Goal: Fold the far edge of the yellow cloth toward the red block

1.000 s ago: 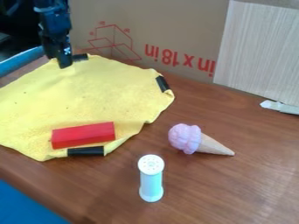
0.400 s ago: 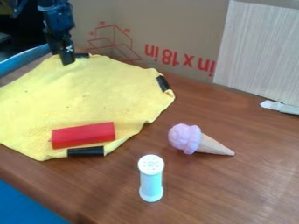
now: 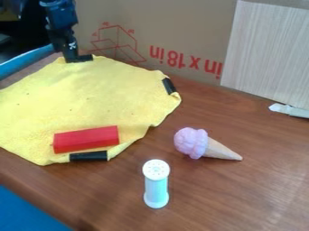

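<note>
Yellow cloth (image 3: 91,99), the black gripper (image 3: 72,59) at its far edge, jaw opening and any hold impossible to tell

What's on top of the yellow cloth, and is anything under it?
On the yellow cloth lies a red block, beside a black piece at the front edge. The gripper is at the cloth's far edge. Whatever lies beneath is covered.

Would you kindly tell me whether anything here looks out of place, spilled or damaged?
Nothing looks spilled or damaged. The yellow cloth, with the gripper at its far edge, has an uneven outline, and the toy ice cream cone lies on its side; neither seems wrong.
</note>
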`<state>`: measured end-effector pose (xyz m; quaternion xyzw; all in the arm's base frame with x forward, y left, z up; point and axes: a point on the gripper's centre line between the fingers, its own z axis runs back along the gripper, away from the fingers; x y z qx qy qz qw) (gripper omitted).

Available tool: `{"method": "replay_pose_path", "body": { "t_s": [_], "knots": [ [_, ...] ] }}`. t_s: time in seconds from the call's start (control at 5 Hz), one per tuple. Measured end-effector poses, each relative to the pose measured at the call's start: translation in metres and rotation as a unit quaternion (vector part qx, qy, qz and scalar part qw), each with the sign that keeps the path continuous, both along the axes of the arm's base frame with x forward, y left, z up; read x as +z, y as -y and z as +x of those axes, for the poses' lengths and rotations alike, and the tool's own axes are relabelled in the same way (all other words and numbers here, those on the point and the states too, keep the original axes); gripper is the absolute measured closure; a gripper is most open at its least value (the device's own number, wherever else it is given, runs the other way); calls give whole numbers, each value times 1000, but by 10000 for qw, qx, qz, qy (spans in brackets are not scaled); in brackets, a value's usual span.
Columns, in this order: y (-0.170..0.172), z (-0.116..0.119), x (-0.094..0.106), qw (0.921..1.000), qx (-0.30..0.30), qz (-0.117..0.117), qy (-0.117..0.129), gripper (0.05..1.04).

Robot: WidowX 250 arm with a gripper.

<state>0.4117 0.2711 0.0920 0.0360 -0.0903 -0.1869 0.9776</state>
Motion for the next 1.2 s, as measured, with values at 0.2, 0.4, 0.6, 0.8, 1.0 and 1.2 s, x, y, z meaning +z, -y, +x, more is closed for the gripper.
{"method": "replay_pose_path", "body": {
  "t_s": [0.2,0.4,0.6,0.8,1.0,1.2],
  "knots": [
    [0,1,-7,9999,5,-61,-109,85],
    [-1,3,-2,10000,26,20,-85,85],
    [1,10,-5,9999,0,-1,-129,85],
    [2,15,-9,9999,33,35,-122,85],
    [-1,19,-13,9999,110,71,-96,85],
    [0,23,-16,9997,157,107,-124,85]
  ]
}}
